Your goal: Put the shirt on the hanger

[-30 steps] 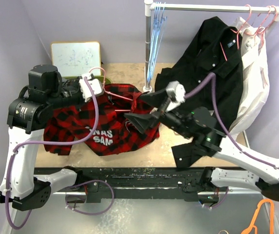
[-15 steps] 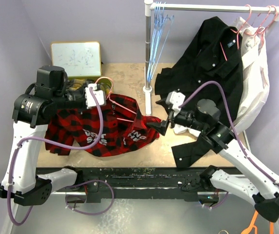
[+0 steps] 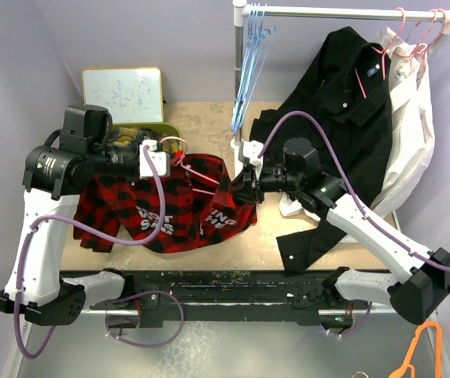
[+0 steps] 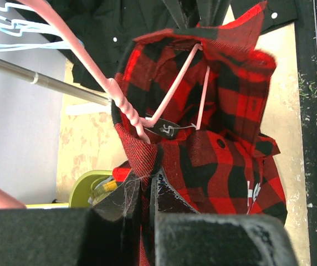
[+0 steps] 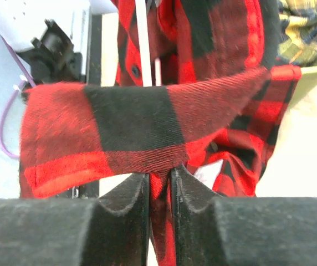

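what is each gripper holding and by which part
Both hold the shirt: the left gripper pinches its edge just below the hanger neck, the right gripper pinches a fold of cloth at the opposite end.

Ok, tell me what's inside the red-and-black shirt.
The pink hanger shows inside the open collar of the shirt, beside a dark neck label. Lower down the cloth covers its wires, so how far it reaches into the shoulders cannot be seen.
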